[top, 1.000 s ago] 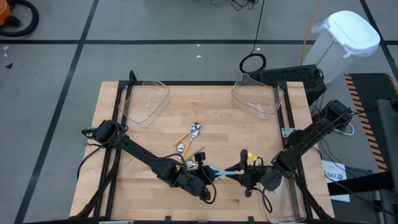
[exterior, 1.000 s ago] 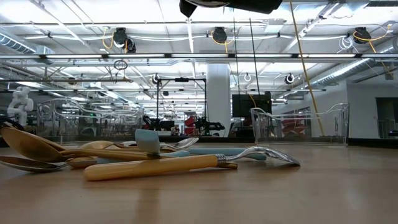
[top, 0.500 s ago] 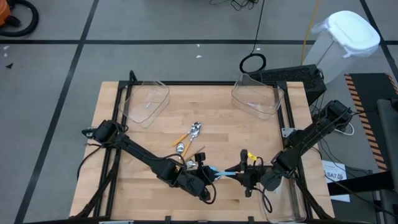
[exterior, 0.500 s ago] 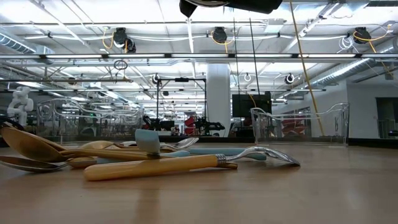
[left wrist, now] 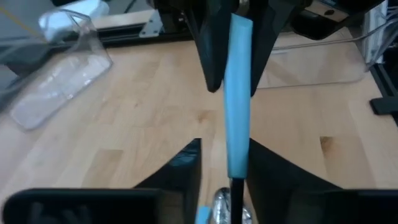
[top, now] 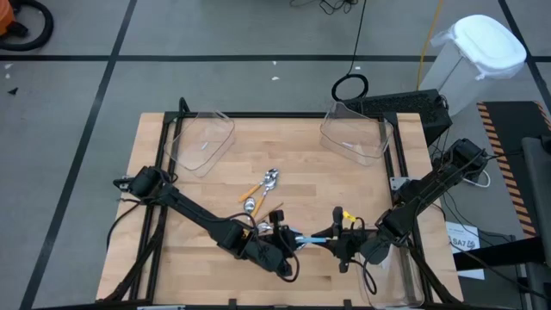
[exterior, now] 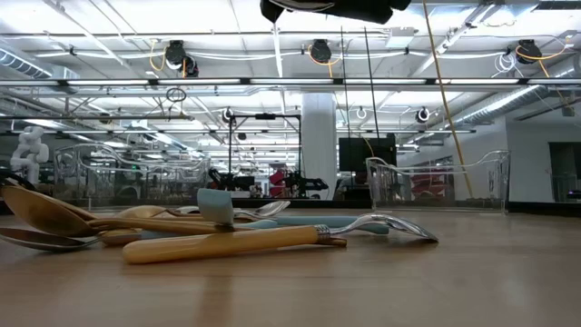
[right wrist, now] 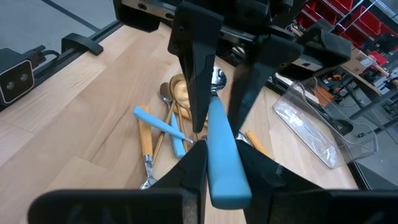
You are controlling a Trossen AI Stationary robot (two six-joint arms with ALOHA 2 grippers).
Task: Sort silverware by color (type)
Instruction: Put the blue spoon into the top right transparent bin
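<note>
A spoon with a light blue handle (left wrist: pixel 239 93) hangs in the air between my two grippers, near the table's front edge (top: pixel 312 238). My right gripper (right wrist: pixel 221 152) is shut on its handle end. My left gripper (left wrist: pixel 225 149) faces it, open, with its fingers on either side of the spoon's silver bowl end (right wrist: pixel 215 78). The other spoons lie in a loose pile (top: pixel 260 191) mid-table: orange-handled, blue-handled and gold ones, crossing each other flat on the wood (exterior: pixel 227 238). My right gripper pinches the blue handle's free end (right wrist: pixel 219 134) between its two fingers. It comes nearly level from the table's right, the fingers lying along the handle. The spoon sticks out toward my left gripper, roughly level and clear of the table. My left gripper's fingers (left wrist: pixel 186 168) flank the spoon's neck; whether either touches it I cannot tell.
Clear plastic bins stand at the far left (top: pixel 205 142) and far right (top: pixel 357 131) of the table, and a third clear bin (top: pixel 394 277) sits at the near right edge. Bare wood lies between the pile and the far bins.
</note>
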